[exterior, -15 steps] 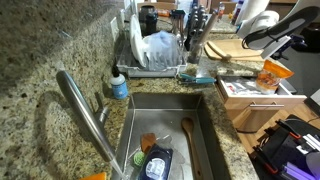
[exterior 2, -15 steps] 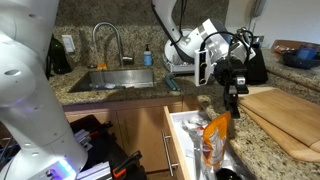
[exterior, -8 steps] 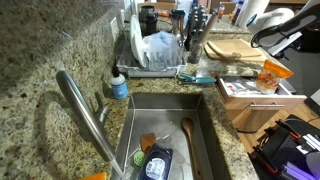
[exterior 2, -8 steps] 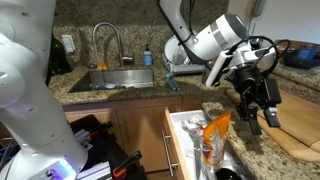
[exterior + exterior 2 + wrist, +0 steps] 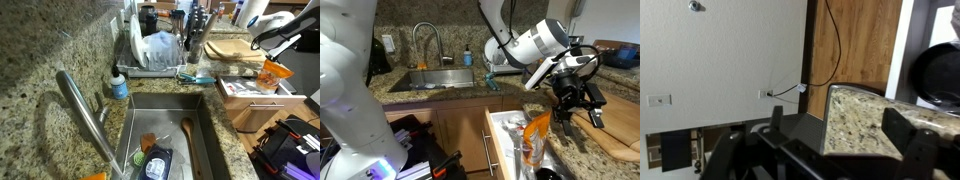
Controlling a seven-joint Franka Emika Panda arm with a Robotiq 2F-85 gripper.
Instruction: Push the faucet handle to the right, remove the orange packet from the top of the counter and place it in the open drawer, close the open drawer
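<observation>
Though near the orange packet (image 5: 535, 131), the tool (image 5: 577, 113) gapes wide, empty.

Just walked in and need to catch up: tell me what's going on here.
A Panda arm's pincer hangs open over the granite counter, holding nothing. The orange packet stands in the open drawer, apart from the pincer. The drawer is not yet closed.

The kitchen is bright. The faucet spout (image 5: 85, 115) looks big and fuzzy (it is very close) and makes a shadow on the granite wall.
</observation>
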